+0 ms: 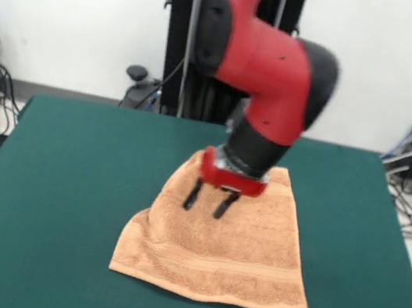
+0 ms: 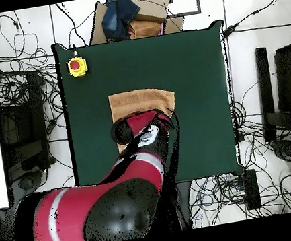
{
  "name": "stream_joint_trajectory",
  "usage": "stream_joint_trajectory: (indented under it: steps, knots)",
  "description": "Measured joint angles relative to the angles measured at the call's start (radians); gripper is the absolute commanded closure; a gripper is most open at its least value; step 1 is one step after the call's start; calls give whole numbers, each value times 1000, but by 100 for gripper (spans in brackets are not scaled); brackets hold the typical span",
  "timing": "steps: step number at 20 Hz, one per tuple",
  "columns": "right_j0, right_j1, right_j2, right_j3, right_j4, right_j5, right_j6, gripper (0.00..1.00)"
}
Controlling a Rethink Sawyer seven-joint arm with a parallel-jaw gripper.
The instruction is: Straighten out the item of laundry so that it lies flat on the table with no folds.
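Note:
The peach-orange towel (image 1: 226, 248) lies spread on the dark green table (image 1: 65, 194), near its middle, with a woven band close to the near hem. Its left edge bulges and looks slightly rumpled. My gripper (image 1: 208, 200) hangs over the towel's far left part. Its two black fingers point down and stand apart with nothing between them, their tips a few centimetres above the cloth. In the overhead view the red arm covers the gripper and the part of the towel (image 2: 142, 102) nearest the robot's base.
A yellow box with a red button (image 2: 77, 66) sits on a table corner in the overhead view. A cardboard box with blue cloth (image 2: 130, 14) stands beyond the table edge (image 2: 208, 27). Cables lie on the floor all round.

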Motion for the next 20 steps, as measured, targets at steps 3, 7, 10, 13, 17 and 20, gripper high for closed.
stream_joint_trajectory:
  steps: [3, 7, 10, 13, 17, 20]
  knots:
    - [78, -8, -31, 5, 65, 0, 36, 0]
    - [173, -9, -71, -1, 149, 0, 85, 0]
    - [202, 17, -91, -22, 201, -18, 109, 0]
    - [199, 54, -103, -44, 235, -50, 114, 0]
    - [180, 114, -110, -70, 262, -117, 114, 0]
    - [162, 167, -116, -89, 278, -180, 114, 0]
